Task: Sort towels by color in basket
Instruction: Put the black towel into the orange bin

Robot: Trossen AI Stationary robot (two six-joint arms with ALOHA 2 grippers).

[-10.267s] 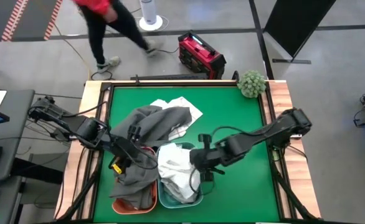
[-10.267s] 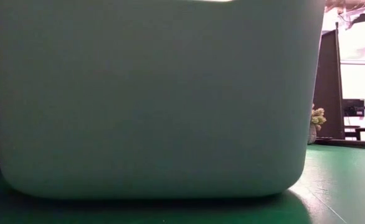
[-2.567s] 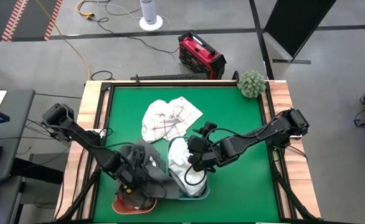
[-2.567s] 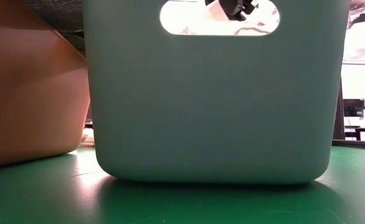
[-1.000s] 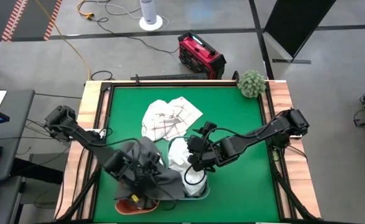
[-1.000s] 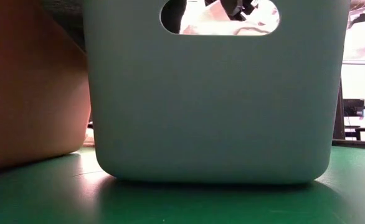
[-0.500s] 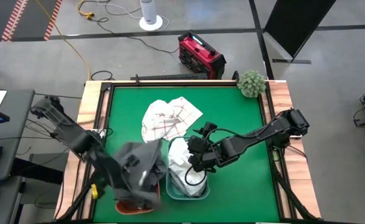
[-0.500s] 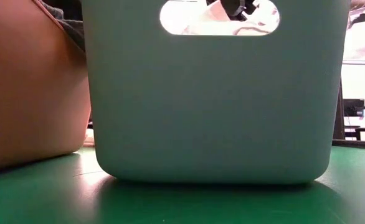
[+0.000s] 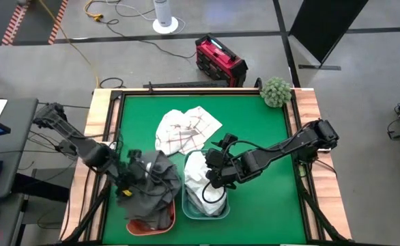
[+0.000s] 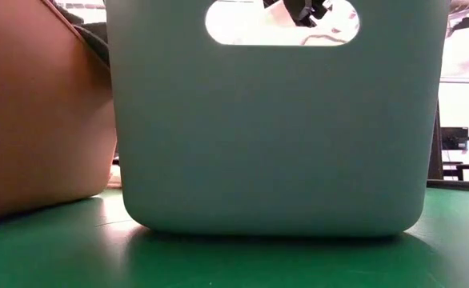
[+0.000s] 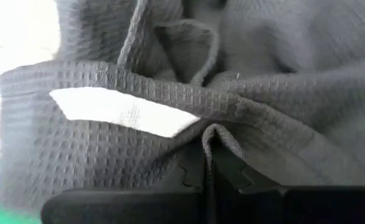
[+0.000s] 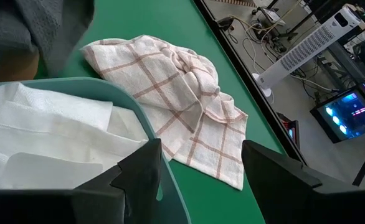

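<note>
**Left gripper clamped on dark grey towel above orange basket**

While the right arm holds the same pose as half a second ago, the high view shows the left gripper displaced toward the table centre, with the dark grey towel now bunched higher over the orange basket and just beside the teal basket. The white towels fill the teal basket. The checked towel, white with thin red lines, lies crumpled on the green table. The right gripper hangs over the teal basket, fingers apart. A fuzzy green ball sits at the table's far right corner.

In the low view, the teal basket's smooth, round-cornered wall with an oval handle cut-out fills the frame, unchanged; the orange basket's wall stands beside it.

In the left wrist view, the fingers are closed on a fold of the dark grey towel's waffle-weave cloth, which carries a white label.

In the right wrist view, the open fingers straddle the teal basket's rim above the folded white towels, with the checked towel lying beyond.
</note>
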